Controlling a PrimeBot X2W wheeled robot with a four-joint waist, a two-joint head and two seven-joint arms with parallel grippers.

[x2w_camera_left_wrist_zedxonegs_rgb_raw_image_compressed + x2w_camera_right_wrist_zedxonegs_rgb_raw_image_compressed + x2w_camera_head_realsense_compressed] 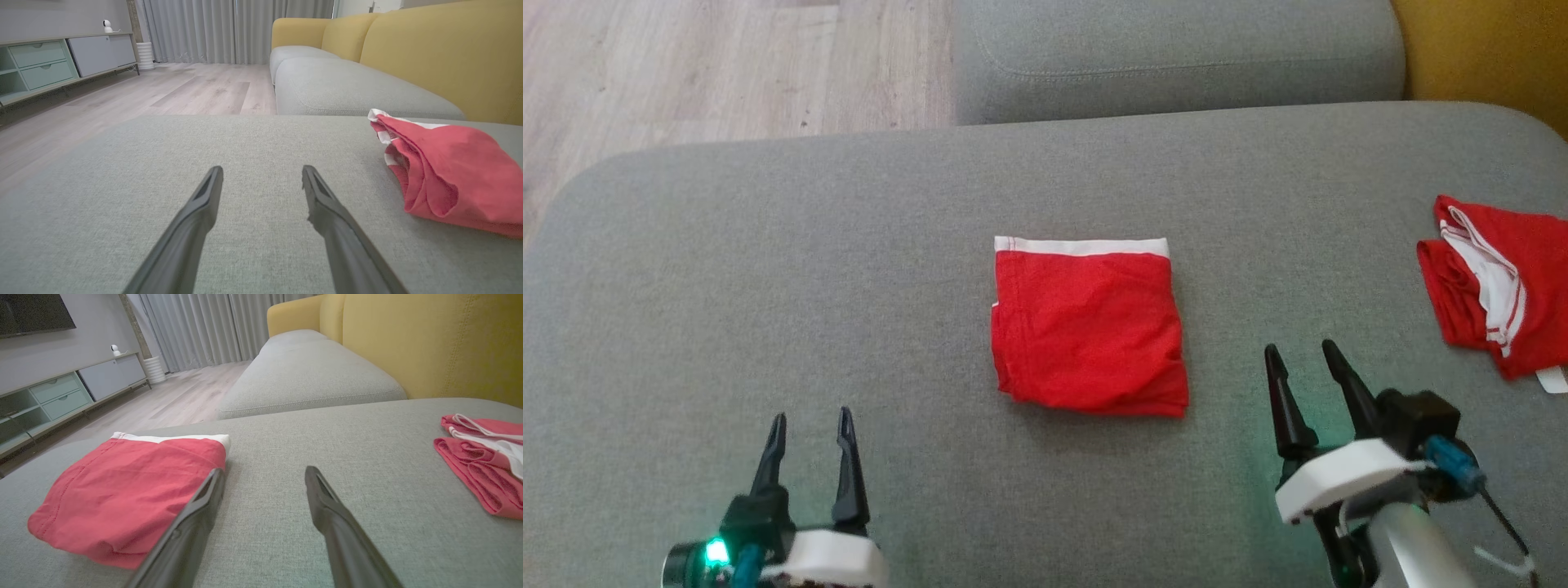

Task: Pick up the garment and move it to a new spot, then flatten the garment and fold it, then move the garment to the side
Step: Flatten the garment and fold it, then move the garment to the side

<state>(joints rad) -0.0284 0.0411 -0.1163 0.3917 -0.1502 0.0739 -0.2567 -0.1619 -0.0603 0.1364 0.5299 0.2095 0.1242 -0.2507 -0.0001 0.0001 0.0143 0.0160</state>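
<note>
A red garment [1088, 325] with a white waistband lies folded into a neat square in the middle of the grey cushion [768, 245]. The left wrist view has the garment [453, 171] at its right, and it lies at the left in the right wrist view [122, 490]. My left gripper [810, 425] hovers open near the front left, well clear of the cloth, nothing between its fingers [204, 212]. To the right of the garment's lower right corner my right gripper [1303, 355] stands open and empty, apart from the fabric, as its fingers [327, 510] show.
A second red and white garment [1494, 286] lies bunched at the cushion's right edge, also seen as red cloth [482, 457] from the right wrist. Another grey seat cushion [1176, 57] sits behind, yellow backrest [429, 347] to the right, wooden floor [686, 73] at far left.
</note>
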